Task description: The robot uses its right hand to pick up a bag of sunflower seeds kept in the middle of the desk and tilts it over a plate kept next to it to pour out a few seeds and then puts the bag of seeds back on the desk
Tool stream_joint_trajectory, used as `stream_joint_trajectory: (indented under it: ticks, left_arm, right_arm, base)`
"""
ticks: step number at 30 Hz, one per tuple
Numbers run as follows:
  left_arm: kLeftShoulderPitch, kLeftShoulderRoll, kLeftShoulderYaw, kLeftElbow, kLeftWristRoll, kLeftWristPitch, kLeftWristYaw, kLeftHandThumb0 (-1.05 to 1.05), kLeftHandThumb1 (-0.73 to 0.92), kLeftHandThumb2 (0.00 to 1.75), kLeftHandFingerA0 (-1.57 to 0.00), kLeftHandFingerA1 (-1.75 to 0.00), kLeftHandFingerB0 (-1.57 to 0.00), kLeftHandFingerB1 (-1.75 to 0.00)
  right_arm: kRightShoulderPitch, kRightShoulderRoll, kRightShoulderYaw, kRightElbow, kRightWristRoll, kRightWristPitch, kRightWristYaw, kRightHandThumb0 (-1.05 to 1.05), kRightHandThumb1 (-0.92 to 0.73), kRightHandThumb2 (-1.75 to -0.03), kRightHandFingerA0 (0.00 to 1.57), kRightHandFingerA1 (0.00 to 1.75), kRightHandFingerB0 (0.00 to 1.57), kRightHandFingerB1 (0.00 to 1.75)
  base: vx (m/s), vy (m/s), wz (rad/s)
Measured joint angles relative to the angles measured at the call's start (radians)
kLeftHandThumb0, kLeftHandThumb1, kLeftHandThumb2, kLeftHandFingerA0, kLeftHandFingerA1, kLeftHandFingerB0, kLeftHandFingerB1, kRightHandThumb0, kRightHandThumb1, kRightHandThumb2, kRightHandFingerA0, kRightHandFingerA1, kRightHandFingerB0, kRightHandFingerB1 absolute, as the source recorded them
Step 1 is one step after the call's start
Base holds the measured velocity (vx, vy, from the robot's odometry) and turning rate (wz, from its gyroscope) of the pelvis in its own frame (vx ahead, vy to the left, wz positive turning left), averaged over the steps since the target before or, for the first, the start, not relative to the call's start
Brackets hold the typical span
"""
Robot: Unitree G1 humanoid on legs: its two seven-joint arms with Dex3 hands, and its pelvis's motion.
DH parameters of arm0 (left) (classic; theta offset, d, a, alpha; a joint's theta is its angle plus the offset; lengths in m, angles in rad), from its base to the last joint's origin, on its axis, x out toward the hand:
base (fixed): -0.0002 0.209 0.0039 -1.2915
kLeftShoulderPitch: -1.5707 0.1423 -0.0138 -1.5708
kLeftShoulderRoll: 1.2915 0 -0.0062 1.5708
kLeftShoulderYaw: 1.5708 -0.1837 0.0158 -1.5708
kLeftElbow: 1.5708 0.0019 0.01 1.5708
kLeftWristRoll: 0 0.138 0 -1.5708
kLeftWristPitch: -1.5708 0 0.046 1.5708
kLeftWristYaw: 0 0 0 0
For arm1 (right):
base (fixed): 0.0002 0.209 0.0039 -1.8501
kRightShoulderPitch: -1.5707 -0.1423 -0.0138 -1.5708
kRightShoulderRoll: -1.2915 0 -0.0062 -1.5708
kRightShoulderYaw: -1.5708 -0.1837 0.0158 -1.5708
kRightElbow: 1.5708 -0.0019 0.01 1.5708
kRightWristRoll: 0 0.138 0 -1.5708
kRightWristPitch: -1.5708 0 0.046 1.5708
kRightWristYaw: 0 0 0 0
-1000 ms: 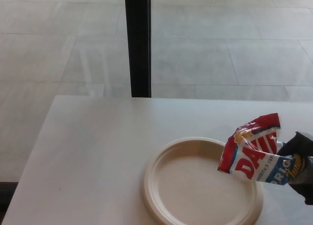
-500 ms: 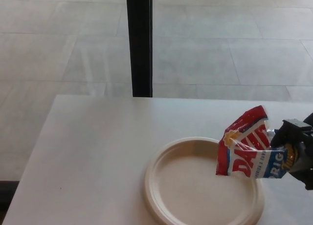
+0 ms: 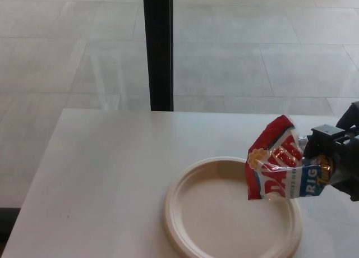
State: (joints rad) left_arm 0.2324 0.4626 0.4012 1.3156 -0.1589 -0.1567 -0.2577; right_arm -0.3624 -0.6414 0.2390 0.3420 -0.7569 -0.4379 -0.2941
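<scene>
Cream-coloured and bare, the plate [image 3: 233, 213] sits at the near edge of the desk [image 3: 112, 168], and it serves as the anchor for everything else. No seeds show on it yet, so by my reading the pour has not produced anything so far. Above the plate's right half hangs the bag of sunflower seeds [image 3: 277, 162], red, white and blue, crumpled and lifted clear of the desk. Over the last second it has swung from a diagonal tilt, with its red end raised over the plate's right rim, to a steeper pose, red end up and its left edge hanging over the plate's inner floor; it has also crept leftward toward the plate's centre. That suggests the tilting step is under way. Right of the plate, the right hand [image 3: 336, 160] grips the bag's blue end, its black fingers [image 3: 322, 143] closed on the crumpled foil from the right, the rest of the bag jutting left beyond them. Beyond the plate, a dark post [image 3: 159, 47] rises behind the desk against pale floor tiles. No left hand shows.
</scene>
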Motion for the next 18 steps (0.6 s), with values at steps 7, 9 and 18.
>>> stream_joint_trajectory:
  ticks: [7, 9, 18]
  left_arm:
    - [0.002, 0.001, -0.001, -0.001, 0.000, 0.000, 0.000, -0.93, 0.90, 0.68, -0.29, -0.51, -0.23, -0.34]
    - [0.001, 0.002, 0.000, -0.001, 0.000, 0.000, 0.000, -0.89, 0.69, 1.09, -0.23, -0.57, -0.16, -0.46]
    - [0.001, 0.003, -0.001, -0.001, 0.000, 0.000, 0.000, -0.91, 0.91, 0.69, -0.26, -0.52, -0.21, -0.35]
  right_arm:
    - [-0.040, -0.033, 0.023, -0.005, -0.021, -0.019, 0.019, -0.36, -0.68, -0.69, 0.96, 1.65, 0.87, 0.70]
    - [-0.047, -0.040, 0.030, -0.005, -0.029, -0.027, 0.019, -0.40, -0.69, -0.68, 0.95, 1.65, 0.85, 0.65]
    - [-0.080, -0.066, 0.043, 0.001, -0.061, -0.071, 0.016, -0.41, -0.71, -0.61, 0.99, 1.62, 0.87, 0.71]
  base:
    - [0.00, 0.000, 0.00]
    - [0.00, 0.000, 0.00]
    - [0.00, 0.000, 0.00]
